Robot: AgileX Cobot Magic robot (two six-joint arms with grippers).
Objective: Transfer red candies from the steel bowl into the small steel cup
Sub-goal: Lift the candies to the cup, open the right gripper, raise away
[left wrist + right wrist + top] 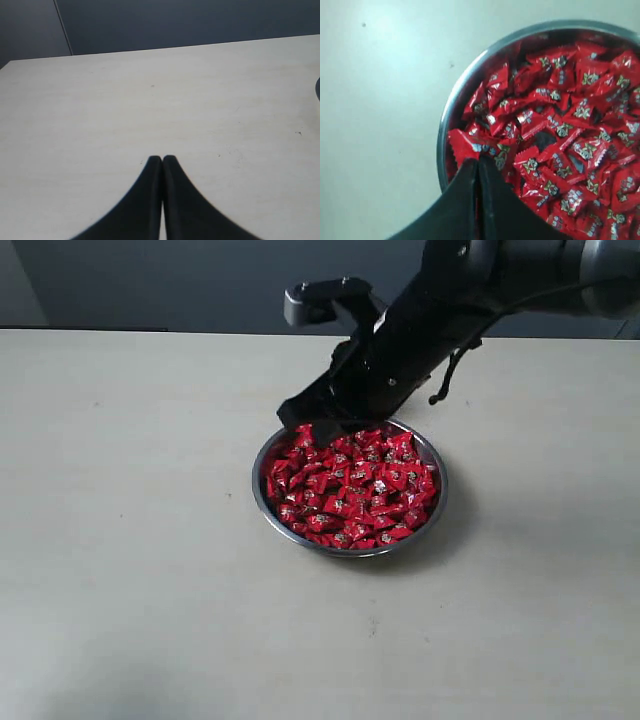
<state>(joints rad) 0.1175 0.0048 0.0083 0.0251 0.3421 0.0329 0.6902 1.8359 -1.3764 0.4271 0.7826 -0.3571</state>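
The steel bowl sits mid-table, heaped with red candies. My right gripper reaches down over the bowl's far left rim. In the right wrist view its jaws are pressed together, with one red candy pinched at the tips just above the pile and next to the bowl's rim. My left gripper is shut with nothing in it, above bare table, and does not show in the exterior view. The small steel cup is out of view.
The pale table stretches wide on all sides of the bowl. A dark wall runs behind its far edge. A dark rounded thing just shows at the rim of the left wrist view.
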